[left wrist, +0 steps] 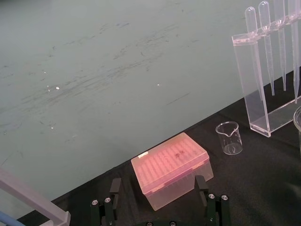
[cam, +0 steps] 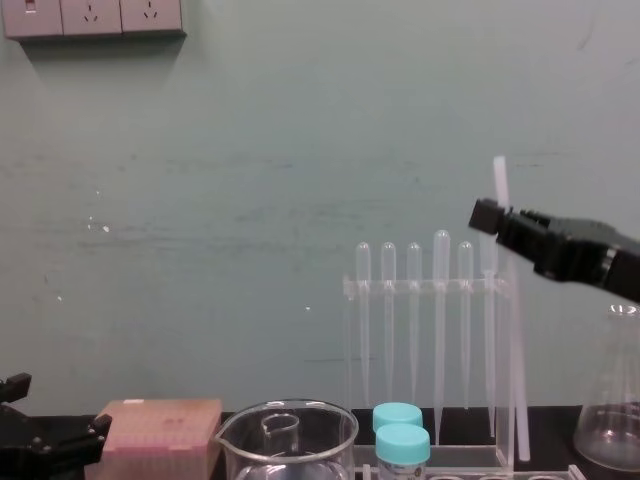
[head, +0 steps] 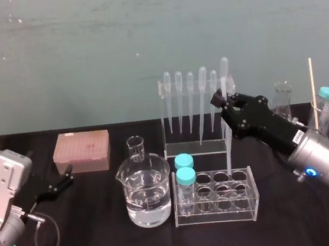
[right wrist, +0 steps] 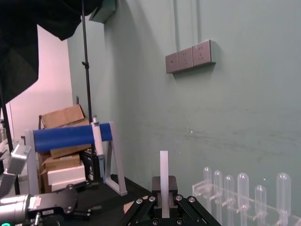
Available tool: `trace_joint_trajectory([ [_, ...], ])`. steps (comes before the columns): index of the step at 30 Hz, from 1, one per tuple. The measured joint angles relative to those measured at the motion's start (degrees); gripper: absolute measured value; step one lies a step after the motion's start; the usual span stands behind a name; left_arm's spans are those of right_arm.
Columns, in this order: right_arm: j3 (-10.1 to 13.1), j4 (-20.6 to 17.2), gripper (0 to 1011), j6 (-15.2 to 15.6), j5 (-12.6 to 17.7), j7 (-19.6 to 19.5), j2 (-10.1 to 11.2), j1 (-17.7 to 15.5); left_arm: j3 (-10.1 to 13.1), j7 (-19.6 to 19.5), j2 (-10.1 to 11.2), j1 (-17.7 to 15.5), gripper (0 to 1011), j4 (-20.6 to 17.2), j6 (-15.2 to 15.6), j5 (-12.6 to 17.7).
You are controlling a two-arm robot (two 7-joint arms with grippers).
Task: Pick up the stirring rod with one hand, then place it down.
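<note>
The stirring rod (head: 228, 148) is a thin translucent-white stick held nearly upright off the table, its lower end over the back row of the clear tube rack (head: 247, 199). My right gripper (head: 218, 100) is shut on the rod's upper part, reaching in from the right in front of the pipette rack (head: 194, 146). In the chest view the rod (cam: 518, 400) slants slightly, with its top sticking out above the right gripper (cam: 485, 215). The right wrist view shows the rod (right wrist: 163, 169) rising between the fingers. My left gripper (head: 69, 176) rests open at the left.
A beaker of water (head: 148, 190) and a small empty beaker (head: 136, 148) stand at the centre. Two blue-capped tubes (head: 184, 168) sit in the tube rack. A pink tip box (head: 81, 151) lies before the left gripper. A flask (head: 284, 100) stands at the back right.
</note>
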Motion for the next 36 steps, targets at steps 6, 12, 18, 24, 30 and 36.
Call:
trace_joint_trajectory([
  [6, -1.12, 3.89, 72, -1.70, -1.41, 1.23, -1.47, 1.52, 0.00, 0.00, 0.00, 0.00, 1000, 0.00, 0.00, 0.00],
  [12, -1.86, 6.93, 72, -1.99, -2.48, 1.76, -2.61, 3.07, 0.00, 0.00, 0.00, 0.00, 1000, 0.00, 0.00, 0.00],
  [18, -2.28, 9.33, 72, -2.17, -3.13, 2.07, -3.63, 4.53, 0.00, 0.00, 0.00, 0.00, 1000, 0.00, 0.00, 0.00],
  [24, -2.76, 11.15, 72, -1.82, -4.04, 2.03, -4.41, 5.52, 0.00, 0.00, 0.00, 0.00, 1000, 0.00, 0.00, 0.00],
  [30, -3.21, 12.34, 72, -0.89, -4.77, 1.71, -4.79, 5.68, 0.00, 0.00, 0.00, 0.00, 1000, 0.00, 0.00, 0.00],
  [36, -3.41, 13.83, 72, -0.56, -5.39, 1.28, -5.29, 6.01, 0.00, 0.00, 0.00, 0.00, 1000, 0.00, 0.00, 0.00],
])
